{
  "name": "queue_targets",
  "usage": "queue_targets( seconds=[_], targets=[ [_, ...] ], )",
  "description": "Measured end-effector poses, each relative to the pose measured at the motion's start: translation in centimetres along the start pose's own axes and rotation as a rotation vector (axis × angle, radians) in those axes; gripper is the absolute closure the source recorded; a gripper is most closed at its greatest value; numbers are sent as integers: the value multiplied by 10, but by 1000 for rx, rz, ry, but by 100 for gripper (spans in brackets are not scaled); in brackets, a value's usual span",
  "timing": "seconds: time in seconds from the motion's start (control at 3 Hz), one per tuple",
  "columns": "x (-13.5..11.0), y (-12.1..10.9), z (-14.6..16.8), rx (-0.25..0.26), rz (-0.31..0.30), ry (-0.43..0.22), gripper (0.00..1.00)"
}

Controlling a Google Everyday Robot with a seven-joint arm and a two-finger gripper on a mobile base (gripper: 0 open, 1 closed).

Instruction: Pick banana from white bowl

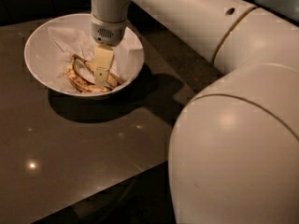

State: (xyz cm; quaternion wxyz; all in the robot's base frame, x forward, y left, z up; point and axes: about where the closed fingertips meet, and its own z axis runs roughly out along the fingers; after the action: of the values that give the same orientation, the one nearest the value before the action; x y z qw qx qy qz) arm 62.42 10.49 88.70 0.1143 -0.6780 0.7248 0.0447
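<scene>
Where the dark, glossy table (70,148) fills the lower left of the frame, one small glint of light sits on its surface. Above it, in the upper left, the white bowl (36,40) rests on the tabletop, wide and shallow, and throws a shadow down and to the right. Crumpled paper (60,38) lines the inside of the bowl.

On that paper, toward the bowl's lower side, lie two pieces of fruit close together. The second banana (80,84) is the more curved, brown-streaked one, and it hugs the near wall. The banana (87,65) lies just behind it. Its thin stem points toward the upper left, and its paler body runs down to the right, passing beneath my pincer (102,80).

My pincer hangs straight down into the bowl, right over the middle of the banana, with its tip at the fruit. From this side I see only one pale flat face of it. Whether it is spread or closed, and whether it has hold of anything, I cannot tell.

Above it is my grey wrist (108,29), and from there my arm (187,8) runs along the top of the frame to the right. Its large rounded white shell takes up the whole lower right.
</scene>
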Motion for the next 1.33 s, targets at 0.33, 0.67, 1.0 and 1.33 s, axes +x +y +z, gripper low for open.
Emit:
queue_targets(
  seconds=[0.33,0.67,1.0,1.33],
  targets=[
    [-5,-3,7,-25,28,13,0],
    [-6,-7,15,-48,52,19,18],
    [-4,-10,20,-64,76,21,24],
    [-2,-13,23,-73,91,22,30]
  ],
)
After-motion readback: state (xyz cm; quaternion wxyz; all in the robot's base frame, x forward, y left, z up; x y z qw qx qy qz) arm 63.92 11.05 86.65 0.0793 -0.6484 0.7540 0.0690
